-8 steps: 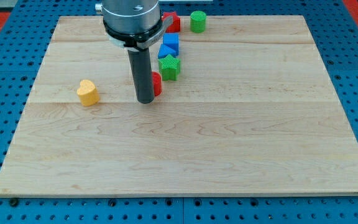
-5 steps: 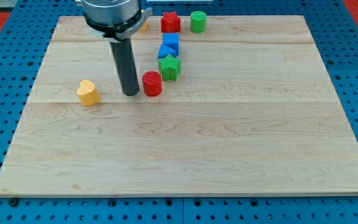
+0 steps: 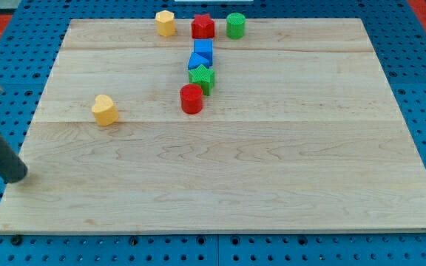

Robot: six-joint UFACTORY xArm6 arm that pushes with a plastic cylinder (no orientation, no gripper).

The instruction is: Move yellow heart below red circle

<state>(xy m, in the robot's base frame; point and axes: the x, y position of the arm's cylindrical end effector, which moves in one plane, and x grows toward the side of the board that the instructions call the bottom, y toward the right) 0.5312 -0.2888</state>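
1. My tip point(image 3: 15, 179), the lower end of the straight dark rod, is being seen at the left edge of the pale wooden board point(image 3: 272, 185), near its near-left corner; as a bare rod, it has no jaws to spread or press together, and nothing is being touched by it.
2. The yellow heart-shaped block point(image 3: 104, 109) is being shown lying on the left part of the board, well apart from my tip, farther back and to its right.
3. The red cylindrical circle block point(image 3: 191, 98) is being seen to the right of the yellow heart, near the board's middle.
4. Just behind the red circle, a green star block point(image 3: 202, 77) is being shown, with two blue blocks point(image 3: 201, 54) behind it.
5. Along the far edge, a yellow hexagonal block point(image 3: 166, 23), a red star block point(image 3: 203, 26) and a green cylindrical block point(image 3: 235, 25) are being seen in a row.
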